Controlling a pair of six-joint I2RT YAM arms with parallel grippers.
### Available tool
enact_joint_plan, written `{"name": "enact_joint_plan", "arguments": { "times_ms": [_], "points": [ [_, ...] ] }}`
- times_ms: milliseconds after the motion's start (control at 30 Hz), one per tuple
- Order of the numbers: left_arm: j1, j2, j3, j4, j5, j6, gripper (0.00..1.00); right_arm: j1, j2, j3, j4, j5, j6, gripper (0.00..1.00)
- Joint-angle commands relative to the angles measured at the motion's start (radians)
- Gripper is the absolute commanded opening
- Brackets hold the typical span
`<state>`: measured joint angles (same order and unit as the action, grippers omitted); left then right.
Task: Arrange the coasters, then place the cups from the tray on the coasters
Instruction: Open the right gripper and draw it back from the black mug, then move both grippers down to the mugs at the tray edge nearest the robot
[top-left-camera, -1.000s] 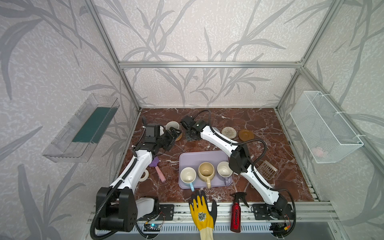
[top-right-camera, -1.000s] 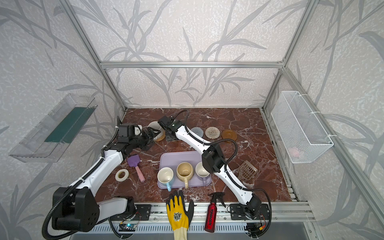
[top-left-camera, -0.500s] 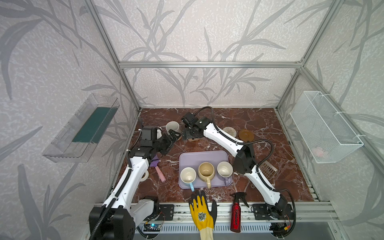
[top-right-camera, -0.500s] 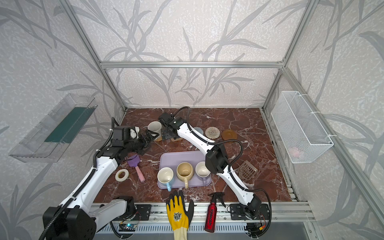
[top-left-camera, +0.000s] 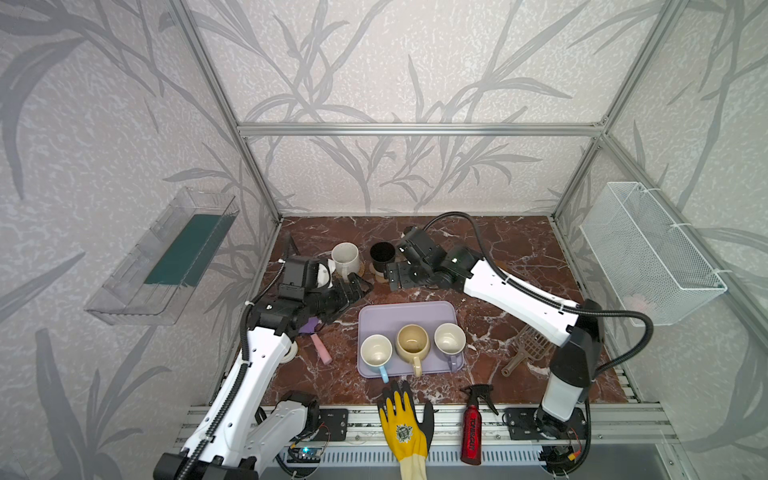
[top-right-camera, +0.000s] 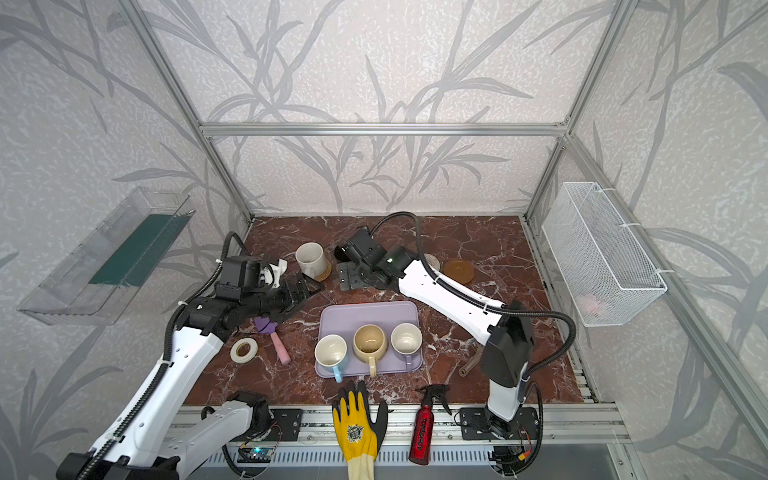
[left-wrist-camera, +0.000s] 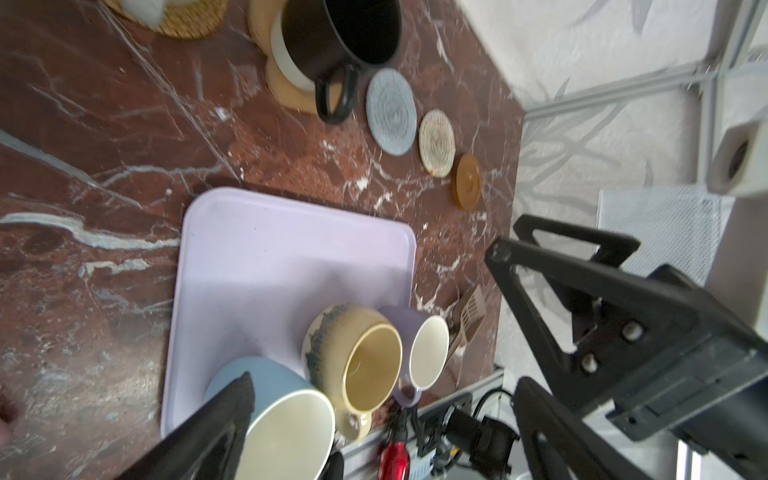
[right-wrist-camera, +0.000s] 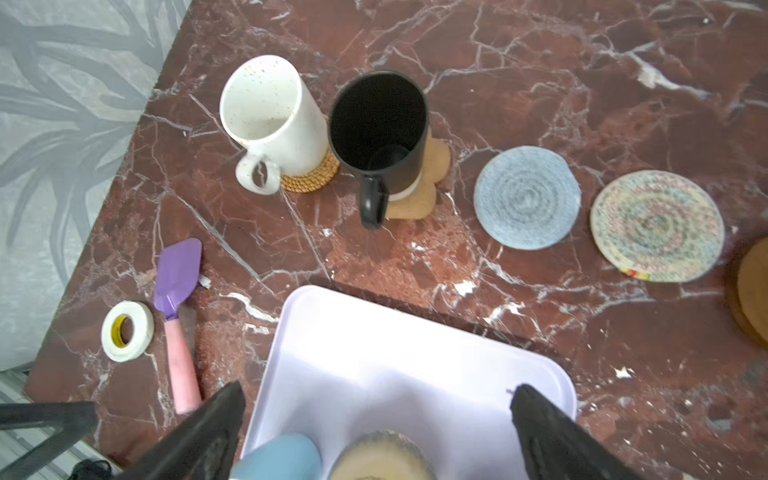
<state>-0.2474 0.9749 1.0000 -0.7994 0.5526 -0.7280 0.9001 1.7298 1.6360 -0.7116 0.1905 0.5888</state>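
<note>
The jaws of the left gripper (top-left-camera: 357, 286) are wide apart and hold nothing. The jaws of the right gripper (top-left-camera: 394, 277) are wide apart too, and empty.

Just past the left jaws, the white speckled mug (top-left-camera: 345, 257) stands on the orange rattan coaster (right-wrist-camera: 311, 178). Just past the right jaws, the black mug (top-left-camera: 381, 254) stands on the paw coaster (right-wrist-camera: 419, 199). Its handle points back at the jaws.

Farther off to the side of the right jaws, three coasters lie bare on the surface (top-left-camera: 519, 249). They are the grey-blue coaster (right-wrist-camera: 527, 197), the cream spiral coaster (right-wrist-camera: 656, 226) and the amber disc (left-wrist-camera: 467, 180).

On the near side of both jaws lies the tray (top-left-camera: 407, 313). It holds the light blue mug (top-left-camera: 376, 351), the beige-yellow mug (top-left-camera: 412, 341) and the lavender-grey mug (top-left-camera: 449, 338), close together in a row.

I think the step now is to back away and fetch the next mug. The jaws should pull back straight, so they do not bump a handle. On the tray they should go slowly, because the mugs stand so close.

A second ago both jaws were right at the two mugs and not so wide apart. Now they have let go and moved back a little. Both mugs stand alone.
</note>
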Motion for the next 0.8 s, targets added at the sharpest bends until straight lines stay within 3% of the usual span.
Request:
{"name": "enact_joint_plan", "arguments": {
  "times_ms": [0, 267, 533, 767],
  "points": [
    [-0.117, 0.009, 0.056, -0.168, -0.115, 0.075, 0.99, -0.01, -0.134, -0.119, 0.137, -0.005, 0.002, 0.99],
    [-0.292, -0.025, 0.045, -0.227, -0.28, 0.0, 0.99, -0.025, -0.301, -0.263, 0.049, -0.146, -0.004, 0.99],
    [-0.551, -0.021, 0.03, -0.314, -0.523, -0.118, 0.98, -0.017, -0.492, -0.472, 0.041, -0.205, 0.041, 0.99],
    [-0.719, 0.016, 0.005, -0.31, -0.628, -0.238, 0.98, 0.025, -0.576, -0.561, 0.001, -0.286, 0.083, 0.99]
  ]
}}
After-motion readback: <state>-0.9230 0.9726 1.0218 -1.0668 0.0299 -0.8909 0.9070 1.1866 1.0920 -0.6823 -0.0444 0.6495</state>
